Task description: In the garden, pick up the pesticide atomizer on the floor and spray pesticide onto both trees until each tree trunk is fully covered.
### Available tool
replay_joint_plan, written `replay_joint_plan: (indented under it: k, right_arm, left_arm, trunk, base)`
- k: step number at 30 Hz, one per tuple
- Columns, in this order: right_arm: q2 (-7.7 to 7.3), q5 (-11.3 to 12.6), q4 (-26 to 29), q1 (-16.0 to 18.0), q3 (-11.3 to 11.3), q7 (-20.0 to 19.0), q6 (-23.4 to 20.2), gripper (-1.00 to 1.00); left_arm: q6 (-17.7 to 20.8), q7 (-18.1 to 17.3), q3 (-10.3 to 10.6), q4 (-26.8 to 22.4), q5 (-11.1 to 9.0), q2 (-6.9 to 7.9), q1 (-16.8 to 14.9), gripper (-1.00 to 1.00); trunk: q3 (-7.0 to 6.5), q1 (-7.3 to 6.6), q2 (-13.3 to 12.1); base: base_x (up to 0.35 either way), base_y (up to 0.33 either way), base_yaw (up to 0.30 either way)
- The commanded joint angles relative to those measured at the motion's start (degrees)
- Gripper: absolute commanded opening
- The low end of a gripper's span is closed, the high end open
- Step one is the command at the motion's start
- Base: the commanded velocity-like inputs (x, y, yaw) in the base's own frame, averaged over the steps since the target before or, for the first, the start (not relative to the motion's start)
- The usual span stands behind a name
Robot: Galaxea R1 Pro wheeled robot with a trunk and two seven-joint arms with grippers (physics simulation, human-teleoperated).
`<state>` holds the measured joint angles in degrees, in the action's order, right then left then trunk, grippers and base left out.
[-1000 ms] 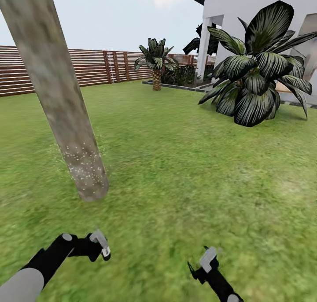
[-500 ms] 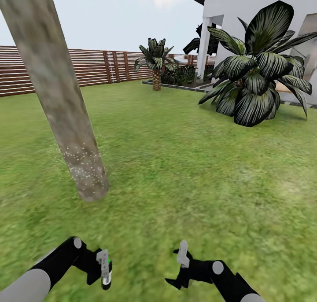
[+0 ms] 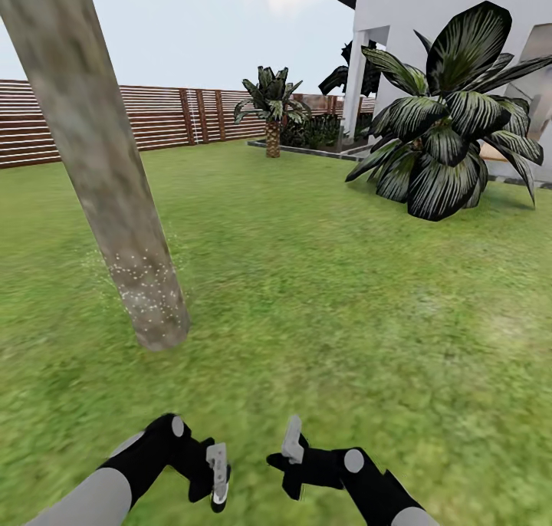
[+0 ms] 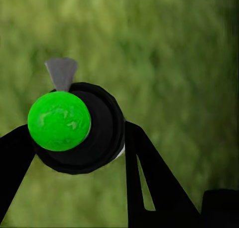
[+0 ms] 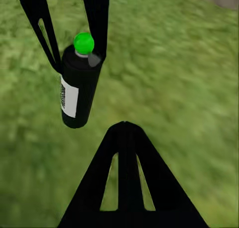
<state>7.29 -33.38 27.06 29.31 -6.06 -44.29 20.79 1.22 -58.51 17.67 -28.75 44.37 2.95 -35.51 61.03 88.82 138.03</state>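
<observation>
The pesticide atomizer point(image 3: 219, 476) is a black can with a white label, a green ball cap point(image 4: 59, 120) and a grey nozzle point(image 4: 61, 72). My left gripper point(image 3: 215, 480) is shut on it low in the head view, well above the grass floor point(image 3: 330, 319). In the right wrist view the atomizer point(image 5: 77, 91) hangs upright between the left fingers point(image 5: 97, 18). My right gripper point(image 3: 287, 455) is shut and empty, close beside the can without touching it. A thick mottled tree trunk point(image 3: 100, 166) stands ahead on the left, with white pesticide specks point(image 3: 146, 288) around its base.
A large dark broad-leaved plant point(image 3: 448, 119) stands at the right in front of the white house point(image 3: 414, 12). A short palm point(image 3: 272, 116) and a brown slatted fence point(image 3: 153, 116) close the far side of the lawn.
Both arms have swung inward. The left gripper carried the atomizer to the right, and the right gripper moved left and up until it faces the can. The trunk and the view are unchanged.
</observation>
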Motion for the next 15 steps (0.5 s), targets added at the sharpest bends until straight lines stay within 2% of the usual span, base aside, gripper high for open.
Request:
replay_joint_plan:
  k: [1,6,15]
  right_arm:
    - [0.41,-0.02,0.00,0.03,0.00,0.01,-0.02,-1.00]
    - [1.13,-0.02,0.01,0.05,0.00,0.02,0.04,-1.00]
    - [1.15,0.01,0.80,0.05,0.00,0.05,0.04,-1.00]
  left_arm:
    - [0.01,0.12,0.01,0.01,0.19,-0.34,0.00,-1.00]
    - [0.17,0.41,-0.17,-0.23,0.25,-0.91,-0.01,-1.00]
    - [0.09,0.42,-0.12,-0.08,0.31,-4.08,0.00,-1.00]
  trunk:
    - [0.00,0.00,0.00]
    - [0.00,0.00,0.00]
    - [0.00,0.00,0.00]
  base:
    - [0.000,0.000,0.000]
    - [0.000,0.000,0.000]
    - [0.000,0.000,0.000]
